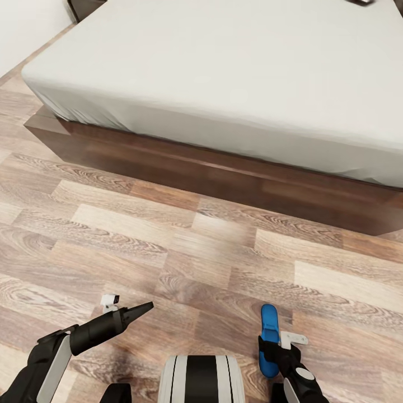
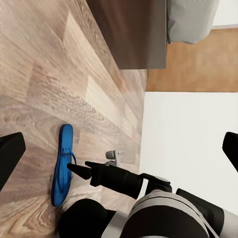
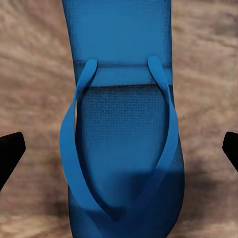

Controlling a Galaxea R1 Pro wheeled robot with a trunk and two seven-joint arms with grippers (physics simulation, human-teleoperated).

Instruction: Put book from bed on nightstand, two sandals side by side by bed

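A: Sandal [image 1: 269, 336], item one. Where is it lying against the tool?

B: Lying flat on the wood-plank floor [image 1: 168, 252] at near right, bright blue, heel pointing toward the bed [image 1: 224, 67]. The right gripper [image 1: 274, 351] is sitting directly over its near end. In the right wrist view the sandal [image 3: 121, 124] is showing straps-up between the two dark fingertips [image 3: 11, 151], which are standing wide apart at either side and not touching it.

A: So the right tool is released?

B: Spread wide, gripping nothing. Sandal is resting on the floor beneath it.

A: Item two, the left tool?

B: The left gripper [image 1: 140, 309] is hanging over bare floor at near left, well apart from the sandal. In the head view its fingers are reading as one closed dark point, yet its own wrist view is showing fingertips [image 2: 10, 153] wide at both edges, so I am recording it as parted and carrying nothing. That view is also looking across at the sandal [image 2: 63, 166] under the right gripper [image 2: 74, 168].

A: Bed?

B: Light-grey mattress on a dark brown frame [image 1: 224, 176], occupying the far half, well beyond the sandal.
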